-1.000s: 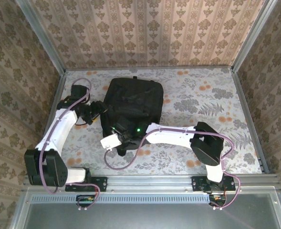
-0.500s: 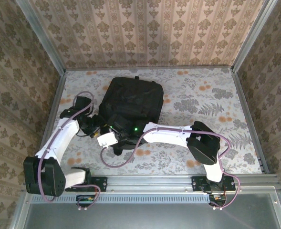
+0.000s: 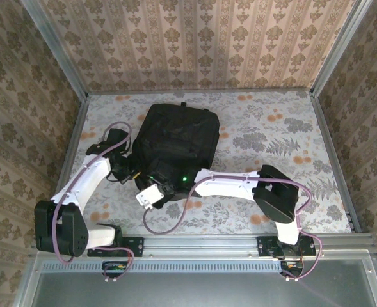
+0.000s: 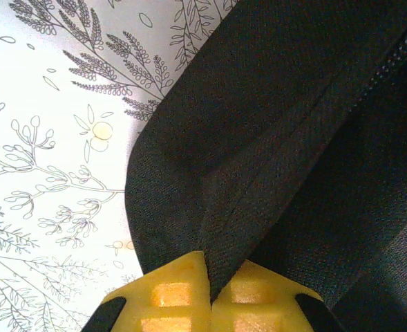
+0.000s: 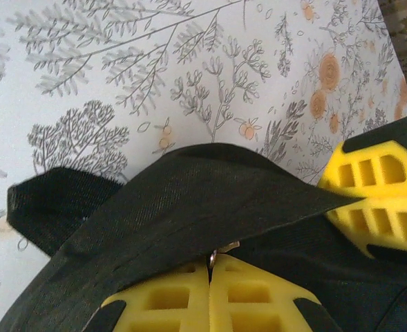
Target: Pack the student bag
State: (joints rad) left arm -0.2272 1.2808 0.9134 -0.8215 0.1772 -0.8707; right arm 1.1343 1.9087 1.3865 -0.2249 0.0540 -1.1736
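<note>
The student bag [image 3: 178, 141], a large black soft backpack, lies on the floral tablecloth left of centre. My left gripper [image 3: 130, 171] is at its near left edge. In the left wrist view the yellow fingers [image 4: 175, 294] are shut on a fold of the bag's black fabric [image 4: 286, 138]. My right gripper [image 3: 164, 185] is at the bag's near edge, shut on a small metal zip pull [image 5: 217, 254] under a raised flap of the bag [image 5: 189, 200]. The left gripper's yellow fingers [image 5: 379, 200] show close by at the right of the right wrist view.
The floral tablecloth [image 3: 271, 128] spreads to the right of the bag. Metal frame rails [image 3: 329, 147] and wallpapered walls close in the table on three sides. My right arm's dark elbow [image 3: 274, 192] sits at the near right.
My left gripper has moved in along the bag's near left edge and shut on its fabric. The right gripper, still shut, has pulled slightly toward the near edge.
</note>
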